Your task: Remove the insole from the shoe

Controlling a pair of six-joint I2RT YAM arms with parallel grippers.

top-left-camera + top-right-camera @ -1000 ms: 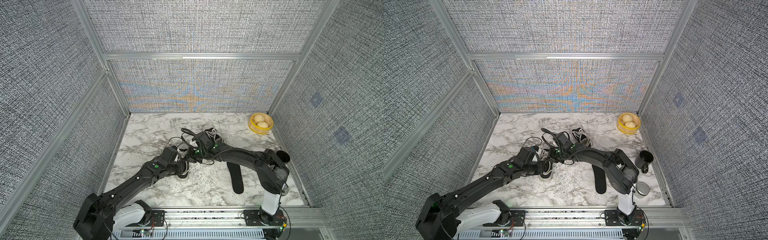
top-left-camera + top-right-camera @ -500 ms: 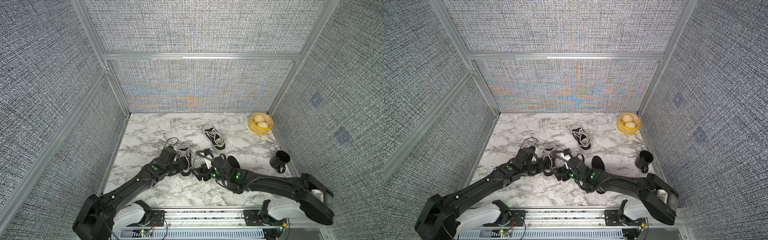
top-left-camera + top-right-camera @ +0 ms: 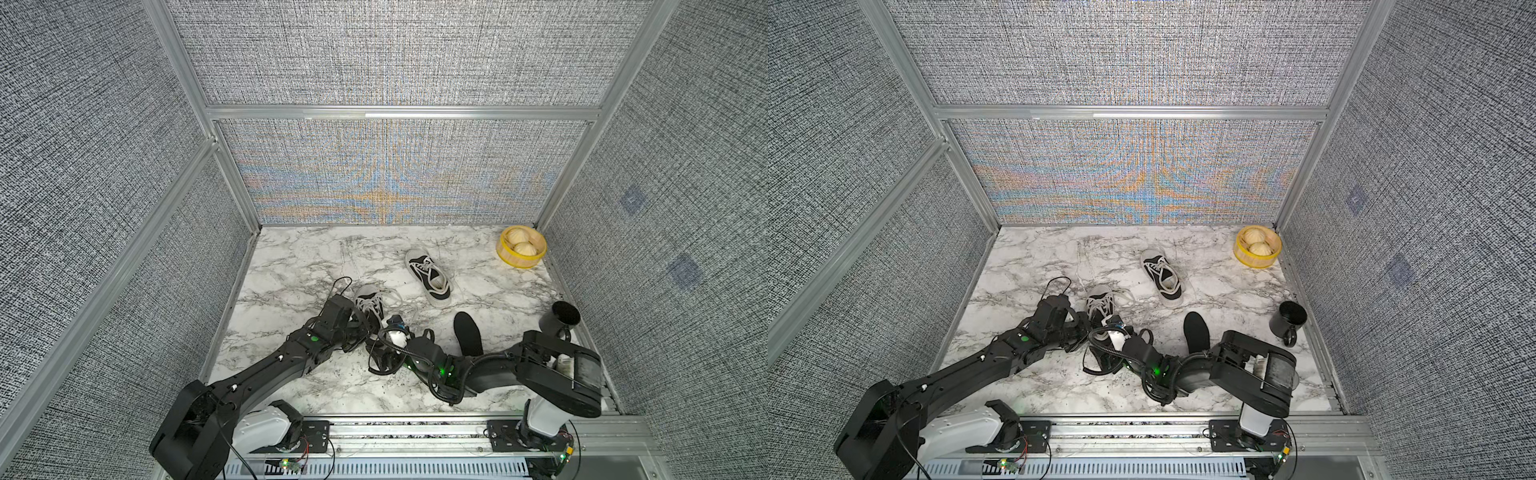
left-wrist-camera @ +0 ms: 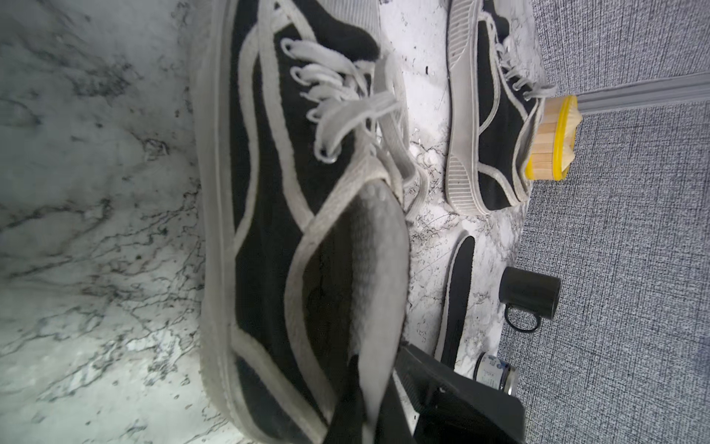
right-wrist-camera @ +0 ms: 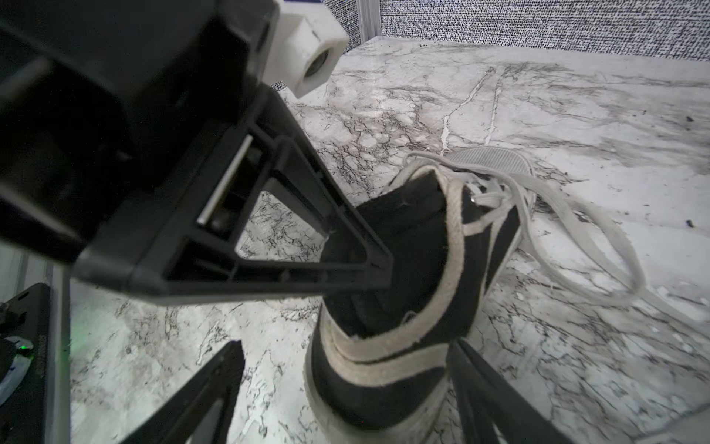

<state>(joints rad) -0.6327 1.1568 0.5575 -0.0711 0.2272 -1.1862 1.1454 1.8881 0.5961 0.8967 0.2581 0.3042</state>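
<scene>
On the white, grey-veined marble tabletop (image 3: 299, 266) there are 2 black canvas sneakers with white laces and pale rubber soles. The near sneaker (image 3: 370, 305) sits left of centre in both top views. The other sneaker (image 3: 428, 276) lies up and right of it, well apart, showing a pale inside.

1 flat black insole (image 3: 467, 338) lies out on the marble, right of centre, between the near sneaker and the mug. Its lower end is hidden under the right arm. Another insole is in the near sneaker.

There are 2 open containers. 1 round wooden-slat steamer basket with yellow rims (image 3: 521, 262) stands in the table's upper right corner and holds 2 pale round buns (image 3: 518, 235). 1 glossy black mug with a loop handle (image 3: 561, 321) stands upright at the right edge; its inside is too dark to read. The left wrist view also shows 1 small metal tin with a printed label (image 4: 495, 374), near the mug and just beside the insole's end.

The left gripper (image 5: 382, 269) has its fingers pinched together on the edge of the insole that stands up in the near sneaker's opening. The right gripper (image 5: 345, 348) has its fingers spread wide on either side of that sneaker's heel and grasps nothing.
</scene>
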